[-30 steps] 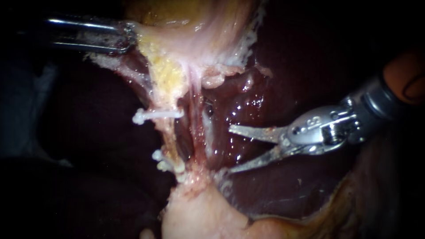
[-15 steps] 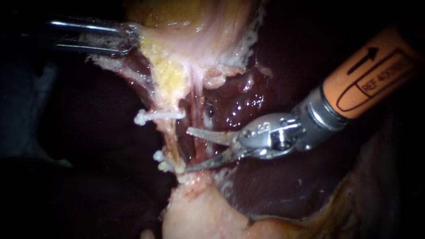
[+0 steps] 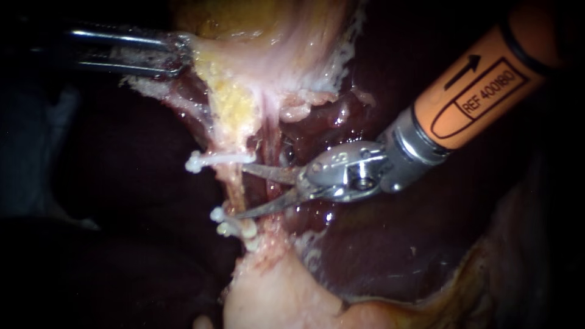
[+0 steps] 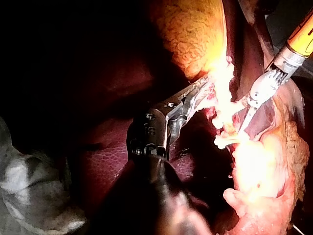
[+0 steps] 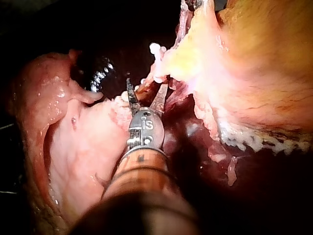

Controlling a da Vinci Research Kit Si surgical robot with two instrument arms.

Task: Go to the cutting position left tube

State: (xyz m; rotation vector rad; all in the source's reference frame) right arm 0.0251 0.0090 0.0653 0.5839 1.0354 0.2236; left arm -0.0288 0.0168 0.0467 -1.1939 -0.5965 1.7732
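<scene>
Within the last sec the right instrument (image 3: 241, 192) is brought in from the mid-right of the frame to just left of centre, and more of its orange sleeve (image 3: 481, 91) is now shown at upper right. Its two thin blades are held apart in a narrow V w/ nothing gripped. The tips are now placed at the left tube (image 3: 229, 178), approx. between the upper clip (image 3: 213, 159) and the lower clips (image 3: 226, 226). Whether the tube is fully taken between the blades cannot be told (the right wrist view is too crowded to settle it). The approach is judged nearly done; a small push further left is probably all that is needed.

The left instrument (image 3: 178, 53), at upper left, is unchanged. Its jaws are clamped on a pale flap (image 3: 201, 52) at the edge of the gallbladder (image 3: 268, 24), by which the tube seems to be kept stretched.

Textures: the tube is seen as a thin, yellowish, stringy strand w/ crumbly fat (image 3: 231, 103) above it. The clips are white, smooth and knobbed at the ends. The blades are grey, slim and pointed. The liver (image 3: 390, 256) is dark red, wet and glossy.
</scene>
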